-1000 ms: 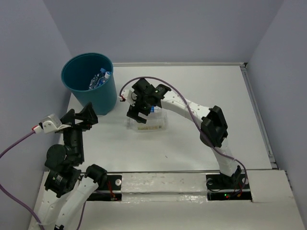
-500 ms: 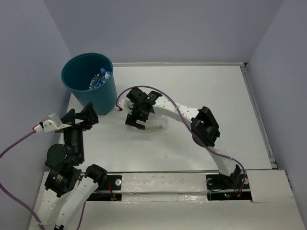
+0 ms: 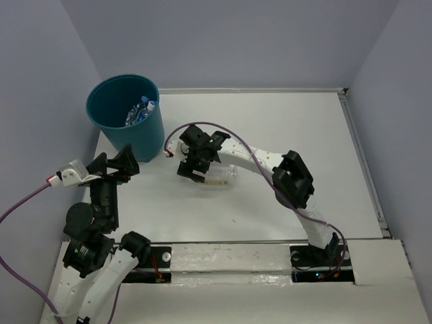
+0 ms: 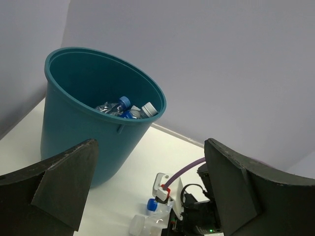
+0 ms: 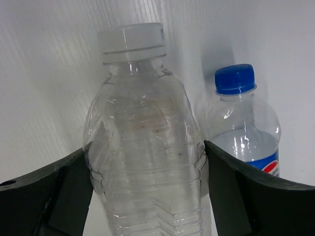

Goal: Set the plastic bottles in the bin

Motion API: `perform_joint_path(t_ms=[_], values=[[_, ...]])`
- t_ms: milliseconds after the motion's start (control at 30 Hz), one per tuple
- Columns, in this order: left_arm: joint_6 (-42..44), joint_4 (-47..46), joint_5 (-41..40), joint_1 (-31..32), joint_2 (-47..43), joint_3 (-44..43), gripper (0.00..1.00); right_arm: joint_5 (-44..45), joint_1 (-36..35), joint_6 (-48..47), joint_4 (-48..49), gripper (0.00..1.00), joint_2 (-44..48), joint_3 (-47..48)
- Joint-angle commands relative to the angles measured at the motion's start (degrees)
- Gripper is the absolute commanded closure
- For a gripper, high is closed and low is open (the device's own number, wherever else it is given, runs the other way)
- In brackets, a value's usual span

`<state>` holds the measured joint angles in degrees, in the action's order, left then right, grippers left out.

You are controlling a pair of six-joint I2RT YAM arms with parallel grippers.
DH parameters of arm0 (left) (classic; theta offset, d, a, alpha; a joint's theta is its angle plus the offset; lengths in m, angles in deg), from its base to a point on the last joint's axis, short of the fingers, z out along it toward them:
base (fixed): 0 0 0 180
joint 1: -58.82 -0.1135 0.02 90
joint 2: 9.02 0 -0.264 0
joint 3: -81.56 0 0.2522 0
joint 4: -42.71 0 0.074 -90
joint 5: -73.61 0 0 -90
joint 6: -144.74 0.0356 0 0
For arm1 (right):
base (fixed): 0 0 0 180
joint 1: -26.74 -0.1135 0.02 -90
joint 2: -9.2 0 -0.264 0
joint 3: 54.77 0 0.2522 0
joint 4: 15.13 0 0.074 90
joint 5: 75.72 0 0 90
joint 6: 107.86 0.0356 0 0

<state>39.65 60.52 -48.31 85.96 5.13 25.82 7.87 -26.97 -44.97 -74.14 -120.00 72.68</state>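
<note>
The plastic bottles [image 3: 226, 177] on the surface [image 3: 290, 135] lie side by side beneath the right claw [image 5: 146, 162], near the foot of the bin [image 3: 135, 138]. In the right wrist view we see its fingers [image 5: 59, 191] set against both flanks of the white-capped bottle [image 5: 145, 137], so the claw is clamped on that bottle, which lies on the surface. Just beside it, on the right of that view, lies the blue-capped bottle [image 5: 243, 132] with a blue label, outside the grip. From above we cannot see either cap, since the claw covers them, but we do see a cream label [image 3: 216, 181] on the clear body poking out to the right.

The left claw [image 4: 150, 162] hangs at the left edge with its fingers wide apart and nothing between them. Its wrist view looks past them into the bin, where we see more bottles [image 4: 125, 105], with a blue cap and a white cap uppermost. The view from above shows these only as a small glinting heap. The bin stands at the far left corner of the surface.

Against the picture of a second ago, the right claw has come down and toward us over the pair, hiding the blue label that then showed from above. The left arm and the bin's load look unchanged
</note>
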Motion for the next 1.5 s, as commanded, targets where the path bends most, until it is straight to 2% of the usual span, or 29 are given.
perform_joint_path(t_ms=[0,167,200,267,300,400,433,500,600,700,733,767,800,900,1033,1133,1200,1300,1467], values=[[0.4,-2.9,1.0,-0.4,1.3,0.0,0.01,-0.7,-0.5,2.3,6.1,0.42,11.9,-2.6],[-0.5,-3.6,-0.9,-0.5,-2.3,0.1,0.01,-0.4,-0.5,7.0,21.5,0.42,24.3,-4.9],[-0.6,-3.6,-1.8,-0.5,-3.1,0.3,0.01,-1.2,-0.5,9.0,29.9,0.43,25.7,-5.4],[-0.4,-3.6,-2.9,-0.6,-4.6,0.7,0.01,-3.1,-0.5,11.6,39.6,0.44,28.5,-7.2],[-0.2,-3.7,-3.1,-0.7,-4.7,0.8,0.01,-5.2,-0.5,13.1,48.7,0.46,28.5,-6.8],[0.1,-3.6,-3.8,-0.8,-3.8,0.8,0.01,-5.9,-0.5,18.0,55.8,0.48,24.8,-0.7],[0.2,-3.6,-3.6,-0.9,-3.6,0.8,0.01,-4.3,-0.5,20.5,59.7,0.51,20.7,4.7],[0.4,-3.6,-3.4,-1.0,-3.6,0.8,0.01,-2.7,-0.5,23.0,65.2,0.51,16.4,9.0],[0.2,-3.7,-3.1,-1.5,-4.2,1.1,0.01,0.8,-0.5,28.6,80.4,0.52,5.7,16.1],[-0.8,-3.6,-0.7,-3.3,-4.3,1.1,0.01,1.7,-0.5,31.7,82.2,0.52,-3.5,32.9],[-0.9,-5.0,0.5,-3.9,-4.2,1.2,0.01,2.9,-0.5,33.1,82.2,0.52,-10.3,38.8],[-1.1,-5.0,0.6,-4.2,-4.1,1.3,0.01,4.0,-0.5,33.6,83.2,0.52,-12.9,46.2],[-1.1,-4.9,0.7,-4.4,-4.1,1.3,0.01,5.2,-0.5,33.8,85.5,0.52,-14.1,46.5],[-1.3,-4.8,0.6,-4.2,-4.2,1.2,0.01,9.8,-0.5,35.6,93.0,0.53,-12.0,38.1],[-1.5,-4.9,1.2,-4.4,-4.7,1.1,0.01,9.9,-0.5,39.1,91.2,0.53,-18.6,46.1],[-1.3,-4.6,0.5,-4.5,-5.7,1.2,0.01,10.3,-0.5,40.8,92.2,0.53,-17.7,39.9],[-1.2,-4.6,0.2,-4.6,-6.0,1.2,0.01,9.9,-0.5,40.7,90.9,0.52,-18.4,39.8],[-1.2,-4.7,0.6,-4.5,-5.5,1.2,0.01,8.5,-0.5,40.4,87.8,0.45,-19.9,39.7],[-1.2,-4.8,1.3,-4.6,-5.0,1.2,0.01,8.2,-0.5,38.9,82.4,0.17,-17.9,36.7]])
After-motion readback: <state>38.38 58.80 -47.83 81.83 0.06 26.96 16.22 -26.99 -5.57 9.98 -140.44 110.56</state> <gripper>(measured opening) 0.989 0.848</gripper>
